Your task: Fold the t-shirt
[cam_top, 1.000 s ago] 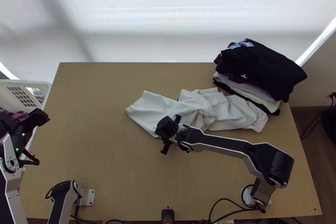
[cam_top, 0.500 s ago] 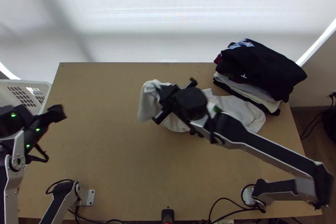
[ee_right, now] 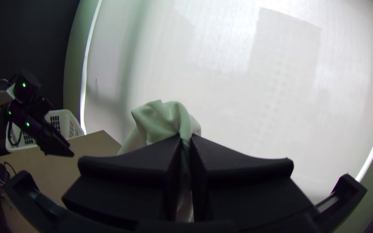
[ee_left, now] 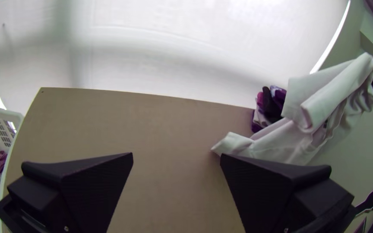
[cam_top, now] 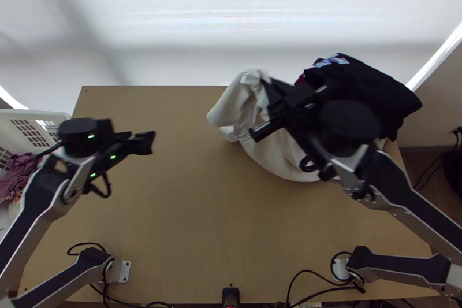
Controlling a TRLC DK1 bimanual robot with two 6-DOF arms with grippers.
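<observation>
Right hand [ee_right: 186,139] clamped on a bunched bit of white t-shirt [cam_top: 277,152]; rest hangs below that hand in loose folds. Left hand [ee_left: 176,156] apart, nothing between its fingers, well away from the shirt. Best guess: bring left hand over to a free edge or corner, pinch, pull taut between both, then lower flat; grabbing mid-fold would likely lay it down crooked. Wooden tabletop [cam_top: 144,204] below both hands, clothes pile [cam_top: 369,94] beyond the right, white basket [cam_top: 34,114] outward of the left, pale screen [cam_top: 231,19] behind.
</observation>
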